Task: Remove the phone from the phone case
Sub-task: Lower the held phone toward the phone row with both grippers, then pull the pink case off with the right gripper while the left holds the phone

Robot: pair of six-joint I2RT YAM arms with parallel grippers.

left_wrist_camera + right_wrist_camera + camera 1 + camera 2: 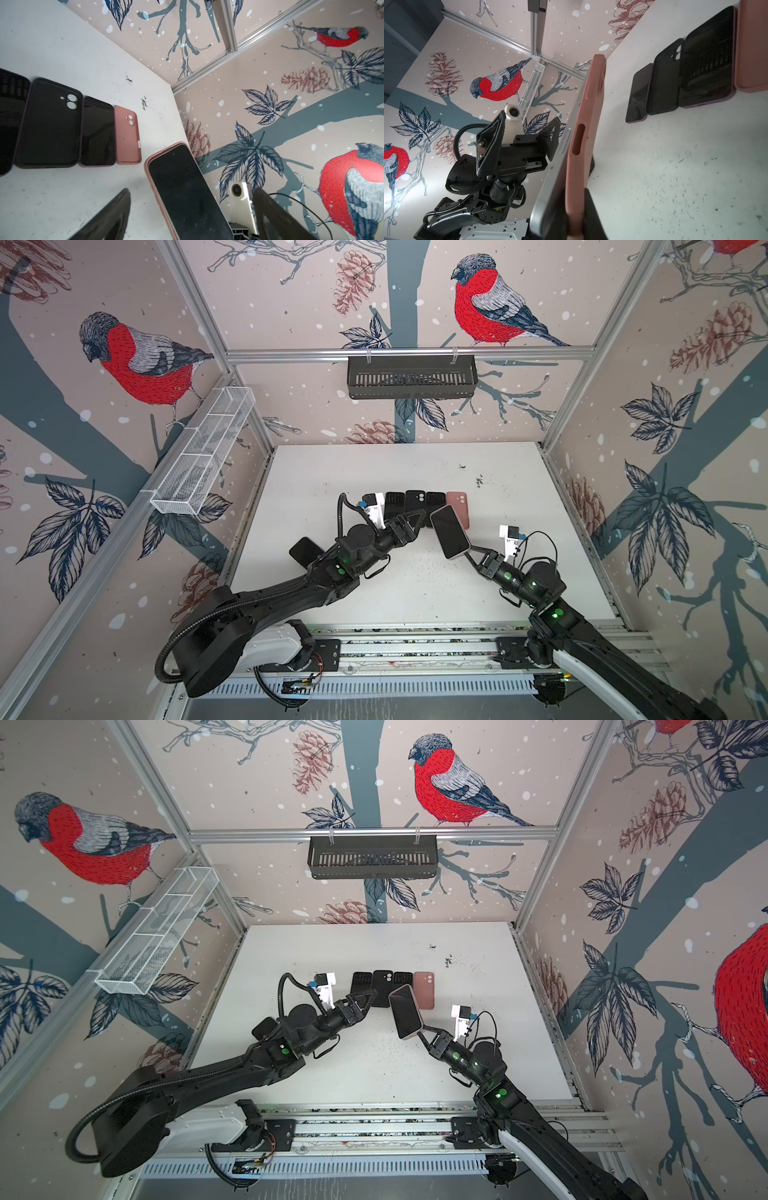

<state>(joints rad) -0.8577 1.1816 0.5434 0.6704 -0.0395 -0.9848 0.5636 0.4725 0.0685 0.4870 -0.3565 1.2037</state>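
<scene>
The phone is off the bench, screen up and tilted. It sits in its pink case, and its long axis runs from the right arm up toward the row of phones and empty cases lying flat behind it. In the right wrist view the phone's silver edge shows beside the case lip at the near end, so it seems partly sprung there. I cannot tell whether the far end is loose.

The right fingers are shut narrow on the lower corner, case and all, with one pad on the case's back. The other pad is hidden.

The left fingers are spread wide and hold nothing. From the left wrist view the phone lies straight ahead in the gap between them, with its upper end farther off. In both top views their tips sit just beside the phone's top left edge, and contact cannot be made out. The left arm is the free one and the nearer to that upper end. The coming move likely depends on those fingers closing across the phone's width there while the right keeps hold of the case.
</scene>
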